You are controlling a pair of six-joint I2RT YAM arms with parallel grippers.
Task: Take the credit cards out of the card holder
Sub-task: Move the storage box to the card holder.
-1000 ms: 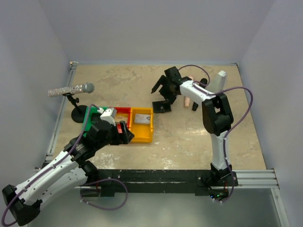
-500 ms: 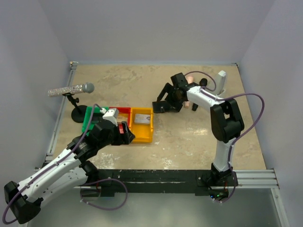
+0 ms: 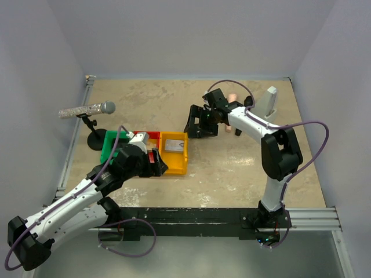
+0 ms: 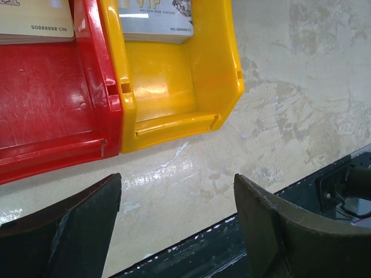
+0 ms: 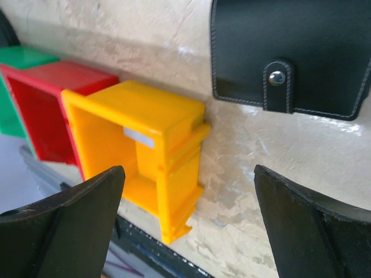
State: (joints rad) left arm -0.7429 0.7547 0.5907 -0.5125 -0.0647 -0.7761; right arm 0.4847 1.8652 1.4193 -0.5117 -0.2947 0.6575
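Black card holder (image 5: 290, 55), snapped shut: just beyond right gripper (image 5: 189, 171), spread wide, empty; left gripper (image 4: 177, 179) wide, empty, before yellow bin (image 4: 223, 52).

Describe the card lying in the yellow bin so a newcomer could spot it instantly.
Start at the row of joined bins in front of the left arm; the yellow bin is its right-hand end. The card lies flat toward that bin's far end: silvery grey with VIP lettering, unlike the tan card in the neighbouring red bin.
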